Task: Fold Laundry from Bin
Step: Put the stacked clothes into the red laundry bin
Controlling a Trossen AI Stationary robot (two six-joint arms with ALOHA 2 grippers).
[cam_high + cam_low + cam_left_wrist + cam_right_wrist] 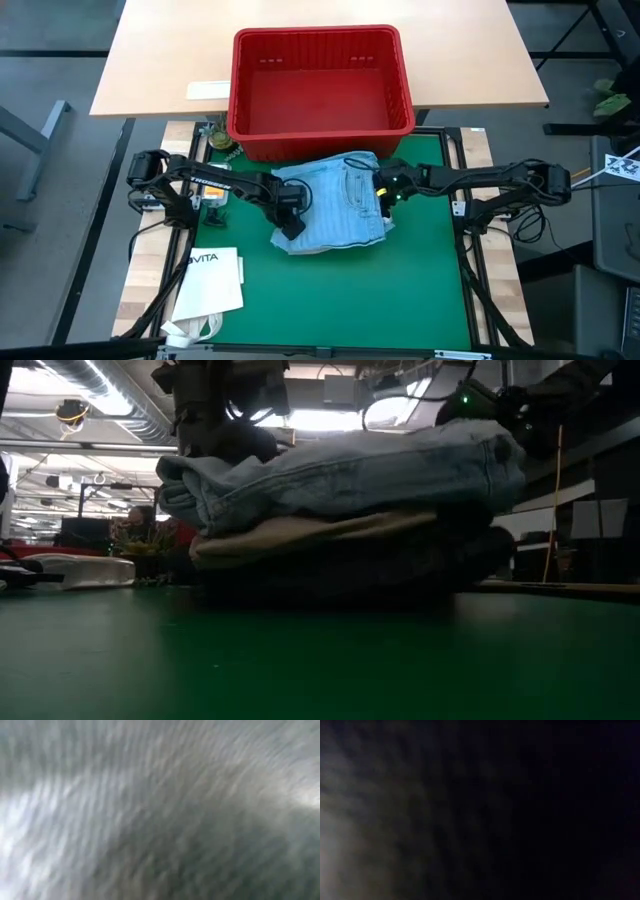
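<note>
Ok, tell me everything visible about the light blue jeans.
The light blue denim jeans lie folded flat on top of the laundry stack, above a tan layer and dark garments beneath. The fabric looks faded and soft, with stitched seams and a waistband edge showing. The stack sits on the green mat, just in front of the red bin. Both arms' tools press at its left and right sides.

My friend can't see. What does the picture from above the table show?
Folded light blue jeans top a pile on a green mat, with the left gripper and right gripper pressed against its sides. An empty red bin sits behind; a white paper bag lies front-left.
</note>
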